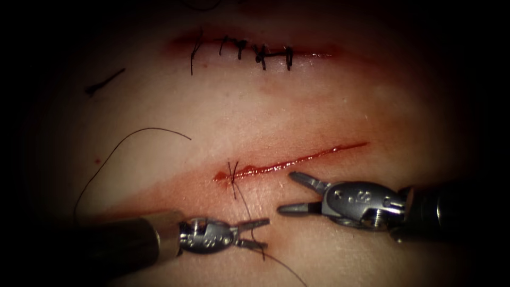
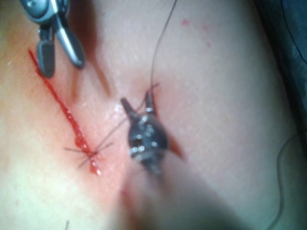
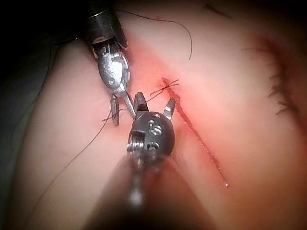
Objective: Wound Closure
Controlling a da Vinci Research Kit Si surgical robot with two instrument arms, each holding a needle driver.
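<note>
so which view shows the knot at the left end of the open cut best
The endoscope view: the knot sits unobstructed at the left end of the cut, thread trailing toward the left hand. The left wrist view shows it off to the side; the right wrist view shows it beyond the right hand.

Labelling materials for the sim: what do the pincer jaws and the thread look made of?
Left pincer and right pincer: bare metal by the look, grey with bright glints, semi-polished. Both open, holding nothing. Thread: thin dark strand, matte, limp curves; fibre or polymer, cannot tell.
</note>
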